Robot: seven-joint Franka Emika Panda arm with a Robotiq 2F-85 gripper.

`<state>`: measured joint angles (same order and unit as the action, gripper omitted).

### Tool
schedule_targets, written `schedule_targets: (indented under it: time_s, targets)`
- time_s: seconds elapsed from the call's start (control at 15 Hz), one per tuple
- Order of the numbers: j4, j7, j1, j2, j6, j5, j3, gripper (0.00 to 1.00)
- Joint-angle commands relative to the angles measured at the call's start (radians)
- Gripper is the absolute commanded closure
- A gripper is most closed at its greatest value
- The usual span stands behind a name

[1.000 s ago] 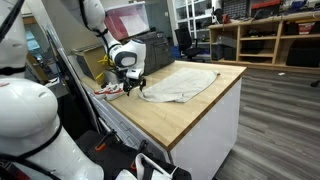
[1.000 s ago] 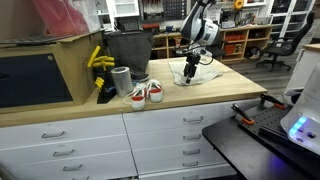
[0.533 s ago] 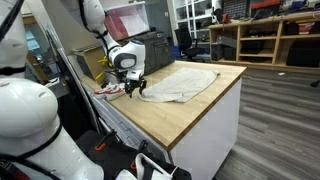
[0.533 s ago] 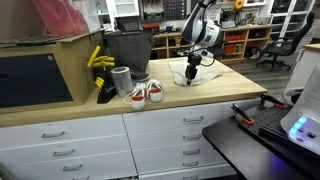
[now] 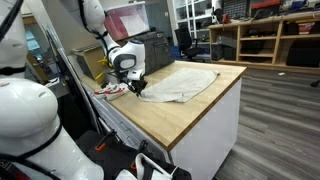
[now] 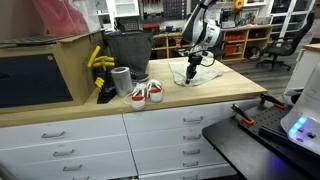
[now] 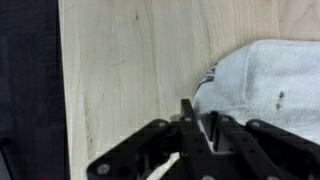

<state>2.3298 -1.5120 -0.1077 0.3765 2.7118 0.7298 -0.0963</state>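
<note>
Pincer [image 7: 200,125] at white towel's [image 7: 265,80] edge

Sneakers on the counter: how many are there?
2. One sneaker and the other sneaker sit side by side at the front edge of the counter, between the grey container and the cloth. More could hide behind the bin.

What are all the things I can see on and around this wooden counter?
cloth: one, off-white, spread on the counter
sneakers: one pair, white and red, near the counter's front edge
bin: one, black, behind the sneakers
cup: one, grey, beside the sneakers
counter: one, light wood, above the drawers
drawers: several, white, under the counter
arm: one, white, above the cloth
gripper: one, black, at the cloth's corner; grip unclear
</note>
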Motion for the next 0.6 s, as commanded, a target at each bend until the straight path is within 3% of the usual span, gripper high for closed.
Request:
schedule_targets:
  time_s: [0.0, 0.53]
  targets:
    - [0.034, 0.031, 0.003, -0.046, 0.037, 0.039, -0.009, 1.0]
    - [-0.044, 0.002, 0.031, -0.07, -0.019, 0.01, 0.024, 0.99]
